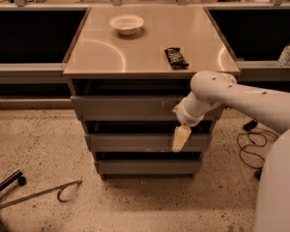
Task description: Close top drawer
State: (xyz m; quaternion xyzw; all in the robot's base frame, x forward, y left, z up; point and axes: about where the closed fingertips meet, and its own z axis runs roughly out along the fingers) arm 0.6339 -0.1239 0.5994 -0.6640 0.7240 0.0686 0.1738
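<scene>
The top drawer (123, 108) is a wide grey metal drawer under the tabletop (150, 47), pulled out a little, with a dark gap above its front. Small white scuffs show right of its centre. My gripper (181, 138) hangs down from the white arm at the drawer's right part, its pale fingers pointing down in front of the middle drawer (135, 142). The wrist sits against the top drawer's front.
A white bowl (126, 23) and a black snack bar (176, 57) lie on the tabletop. A bottom drawer (145, 166) sits below. A water bottle (286, 51) stands on the right ledge. Cables (249, 146) lie on the floor at right, a metal leg (34, 195) at left.
</scene>
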